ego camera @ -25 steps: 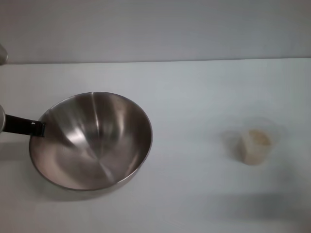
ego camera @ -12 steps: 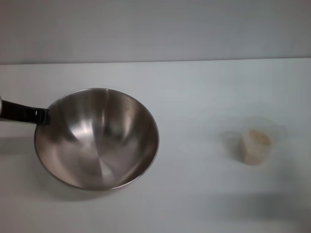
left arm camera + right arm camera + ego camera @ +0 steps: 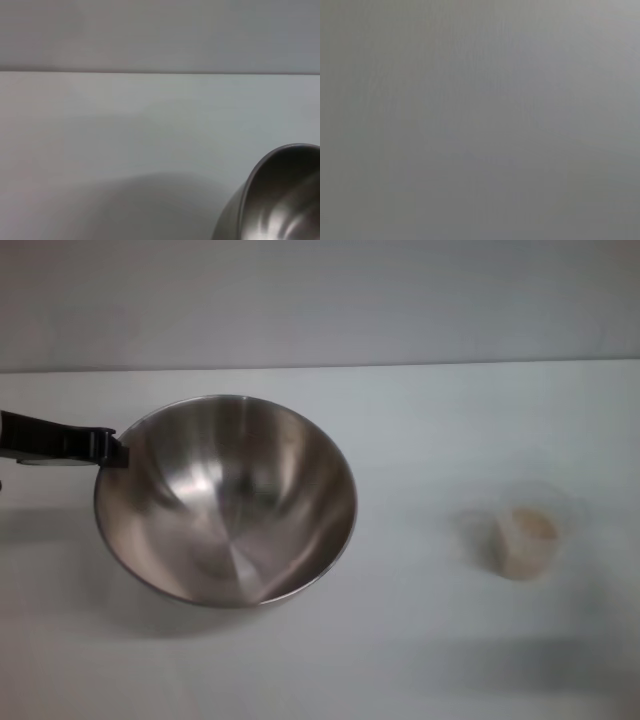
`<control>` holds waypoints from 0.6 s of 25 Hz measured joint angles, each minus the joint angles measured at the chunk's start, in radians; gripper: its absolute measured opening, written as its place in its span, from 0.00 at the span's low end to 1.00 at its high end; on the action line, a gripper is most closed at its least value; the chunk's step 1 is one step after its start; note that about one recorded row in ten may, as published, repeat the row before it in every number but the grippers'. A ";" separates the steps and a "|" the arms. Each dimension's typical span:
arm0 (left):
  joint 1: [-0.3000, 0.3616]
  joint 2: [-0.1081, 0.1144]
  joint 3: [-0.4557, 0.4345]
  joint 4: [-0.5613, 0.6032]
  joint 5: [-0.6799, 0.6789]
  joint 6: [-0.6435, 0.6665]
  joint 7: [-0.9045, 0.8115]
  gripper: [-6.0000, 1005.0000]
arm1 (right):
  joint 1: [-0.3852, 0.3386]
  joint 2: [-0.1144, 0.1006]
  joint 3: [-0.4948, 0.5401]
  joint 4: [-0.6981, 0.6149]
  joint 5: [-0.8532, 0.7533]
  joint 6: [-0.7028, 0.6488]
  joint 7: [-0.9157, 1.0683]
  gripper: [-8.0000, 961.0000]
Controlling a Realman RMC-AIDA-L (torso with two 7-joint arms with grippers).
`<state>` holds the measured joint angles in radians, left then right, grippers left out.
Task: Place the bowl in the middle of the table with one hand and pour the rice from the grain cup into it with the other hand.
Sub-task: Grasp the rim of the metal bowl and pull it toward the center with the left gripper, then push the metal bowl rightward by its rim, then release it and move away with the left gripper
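Head view: 1 worktop [image 3: 440, 420], white, flat, matte, spans the whole frame w/ a grey wall behind. In the air above it 1 bowl [image 3: 240, 490], big, round, stainless steel, brushed shiny inside w/ streaky highlights, thin rim, held left of centre, tipped a bit so the inside faces the camera. Its shadow falls on the worktop below and to the left. The left tool [image 3: 105, 447], black and slim, comes in from the left edge and is clamped on the bowl's left rim; only a narrow dark bar and the tip at the rim show.

1 grain cup [image 3: 523, 535], small, clear translucent plastic, roughly round w/ a faint lip, stands upright on the right side of the worktop, well apart from the bowl. Inside it 1 small heap of rice [image 3: 527, 530], pale beige, loose grains; the single grains are too small to make out.

Left wrist view: part of the bowl's curved steel wall and rim [image 3: 280, 200] in one corner, dull grey outside, darker inside, bare white worktop [image 3: 125, 125] beyond it.

Right wrist view: plain grey only, no thing to name. Right tool not seen in any view.
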<state>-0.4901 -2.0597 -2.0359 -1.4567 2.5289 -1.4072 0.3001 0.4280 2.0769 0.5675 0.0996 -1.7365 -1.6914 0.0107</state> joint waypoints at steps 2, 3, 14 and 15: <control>-0.011 0.001 -0.013 0.010 -0.011 -0.006 0.006 0.05 | 0.000 0.000 0.000 0.000 0.000 0.000 0.000 0.56; -0.036 0.001 -0.029 0.024 -0.036 -0.020 0.011 0.05 | 0.000 0.000 0.000 0.000 0.000 0.000 0.000 0.56; -0.107 -0.007 0.012 0.087 -0.123 -0.007 0.004 0.05 | 0.000 0.000 0.000 -0.002 0.000 0.001 0.000 0.56; -0.114 -0.007 0.020 0.103 -0.127 0.005 0.003 0.05 | 0.000 0.000 0.000 -0.002 0.000 0.001 0.000 0.56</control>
<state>-0.6038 -2.0667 -2.0160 -1.3540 2.4024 -1.4023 0.3030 0.4279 2.0769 0.5675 0.0979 -1.7365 -1.6901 0.0107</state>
